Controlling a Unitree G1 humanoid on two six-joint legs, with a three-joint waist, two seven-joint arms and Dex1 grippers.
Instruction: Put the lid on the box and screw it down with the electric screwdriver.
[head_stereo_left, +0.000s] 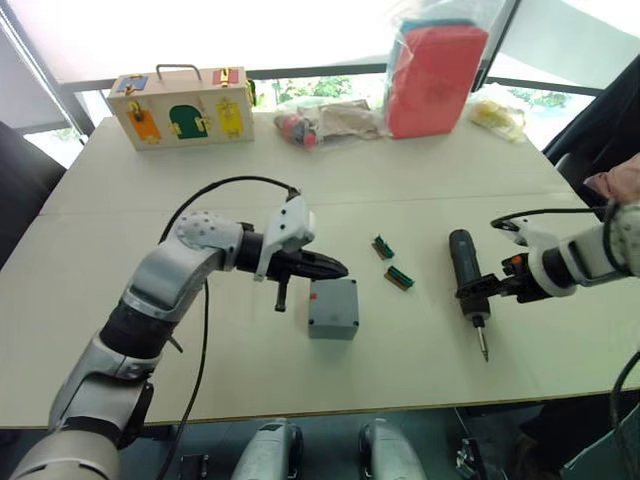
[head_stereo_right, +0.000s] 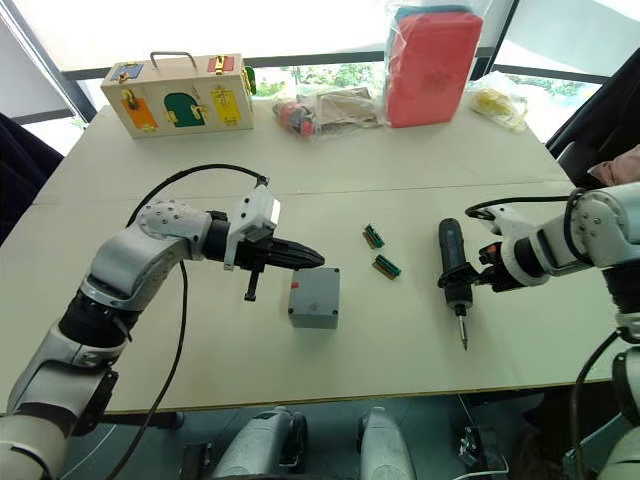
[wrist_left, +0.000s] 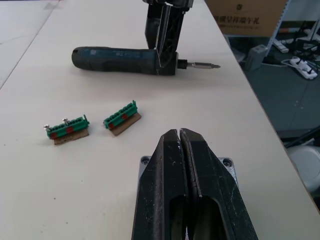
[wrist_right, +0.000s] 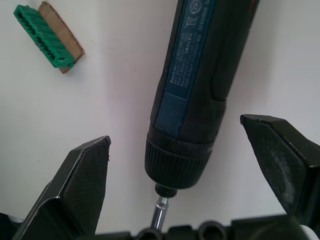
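The small grey box stands on the table near the middle, and a flat grey lid with corner screw holes lies on top of it. My left gripper hovers just over the box, shut and holding nothing. The dark blue electric screwdriver lies flat on the table to the right, its bit pointing toward the front edge. My right gripper is open and straddles the tool's front end. Its fingers stand apart from the tool on both sides.
Two green terminal blocks lie between the box and the screwdriver. At the table's back stand a wooden box with coloured doors, some plastic bags and a red pack. The table's front edge is close.
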